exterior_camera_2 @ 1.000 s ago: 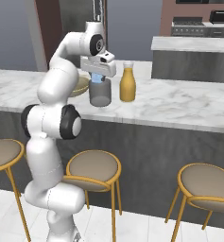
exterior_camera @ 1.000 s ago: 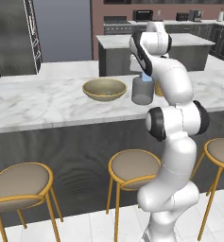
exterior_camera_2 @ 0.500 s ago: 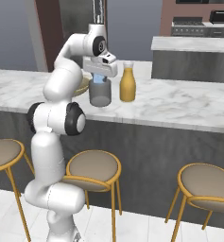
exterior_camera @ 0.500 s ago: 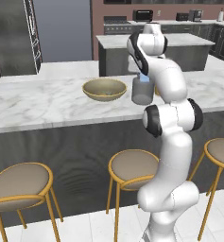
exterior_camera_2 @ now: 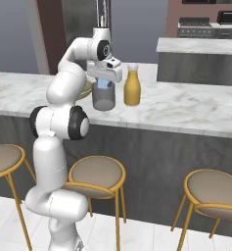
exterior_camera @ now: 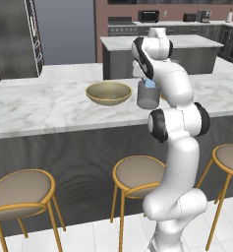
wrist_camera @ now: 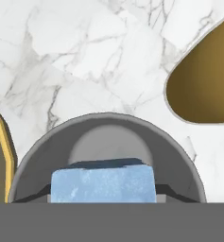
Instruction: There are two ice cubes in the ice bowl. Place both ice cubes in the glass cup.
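pale-blue ice cube (wrist_camera: 103, 183), pinched in my gripper (exterior_camera_2: 104, 84), has sunk to the glass cup (exterior_camera: 147, 96) mouth; release due.

Countertop (exterior_camera: 39, 106) is looking like polished white marble with grey veining. The glass cup (exterior_camera_2: 104, 99) is showing as smoky, see-through grey glass, and the ice cube (wrist_camera: 103, 184) is looking frosty pale blue, a bit grainy. The ice bowl (exterior_camera: 108, 93) is reading as smooth matt tan-gold.

We see a marble bench (exterior_camera: 39, 106). On it stand the ice bowl (exterior_camera: 108, 93), the glass cup (exterior_camera: 147, 96) just beside it, and a carafe (exterior_camera_2: 132, 88) next along.
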